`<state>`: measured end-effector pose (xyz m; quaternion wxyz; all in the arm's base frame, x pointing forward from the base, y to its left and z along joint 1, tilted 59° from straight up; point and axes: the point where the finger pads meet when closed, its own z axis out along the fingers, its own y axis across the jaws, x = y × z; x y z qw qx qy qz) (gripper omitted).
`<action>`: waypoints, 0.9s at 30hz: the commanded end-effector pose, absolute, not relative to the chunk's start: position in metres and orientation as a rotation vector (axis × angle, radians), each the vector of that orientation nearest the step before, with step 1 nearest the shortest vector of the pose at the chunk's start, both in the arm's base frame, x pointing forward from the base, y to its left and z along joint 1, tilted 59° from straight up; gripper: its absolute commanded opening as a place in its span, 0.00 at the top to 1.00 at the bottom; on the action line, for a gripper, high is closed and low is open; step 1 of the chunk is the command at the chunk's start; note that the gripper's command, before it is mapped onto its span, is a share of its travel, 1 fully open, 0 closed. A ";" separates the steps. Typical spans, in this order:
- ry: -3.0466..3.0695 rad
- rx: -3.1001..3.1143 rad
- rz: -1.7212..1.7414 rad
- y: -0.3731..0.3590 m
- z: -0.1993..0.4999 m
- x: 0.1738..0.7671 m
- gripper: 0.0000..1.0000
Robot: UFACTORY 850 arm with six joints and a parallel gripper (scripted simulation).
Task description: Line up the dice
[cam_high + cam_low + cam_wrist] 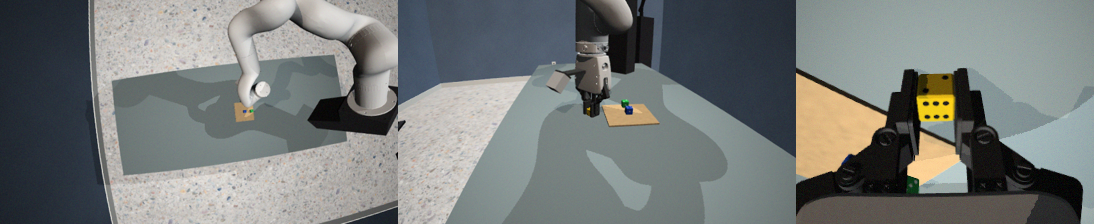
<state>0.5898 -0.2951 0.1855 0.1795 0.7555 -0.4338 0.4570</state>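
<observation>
My gripper (591,113) (936,87) points down and is shut on the yellow die (589,111) (936,107), at table level just off the mat's edge. The yellow die shows a bright six-pip face, seemingly its top, and a darker two-pip side. A green die (251,111) (625,103) (913,185) and a blue die (244,111) (629,110) (847,160) stand on the tan mat (238,118) (615,120) (826,117). The green one is nearer the base; their pips are too small to read. The arm hides the gripper and yellow die in the top view.
The robot's base (372,100) stands at the right end of the grey-green table (166,137) in the top view. The green die is near the mat's base-side edge. The arm (247,67) reaches over the table, and shadows cross the table and mat.
</observation>
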 end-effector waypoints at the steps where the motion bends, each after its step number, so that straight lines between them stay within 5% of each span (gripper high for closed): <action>1: -1.226 2.136 1.292 -0.295 0.186 0.590 0.85; 27: -1.226 2.136 1.292 -0.232 0.234 0.540 0.85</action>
